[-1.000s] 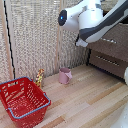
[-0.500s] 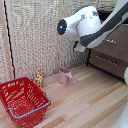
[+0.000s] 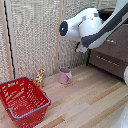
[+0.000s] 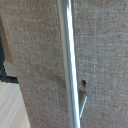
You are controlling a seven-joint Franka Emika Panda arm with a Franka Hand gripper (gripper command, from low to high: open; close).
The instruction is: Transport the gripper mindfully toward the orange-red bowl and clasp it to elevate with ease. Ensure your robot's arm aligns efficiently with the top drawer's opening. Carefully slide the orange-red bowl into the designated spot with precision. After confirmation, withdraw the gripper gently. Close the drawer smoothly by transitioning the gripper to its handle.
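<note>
where robot's arm (image 3: 95, 27) hangs: bulky, smooth white, dark grey joints.

Woven screen panels (image 3: 35, 35) stand behind a light wooden floor (image 3: 85, 102).

Setting: staged indoor test room. Evidence: woven fabric screen panels (image 3: 35, 35), light wood-plank floor (image 3: 85, 100), brown wooden drawer cabinet (image 3: 112, 52), robot's arm (image 3: 95, 25).
</note>
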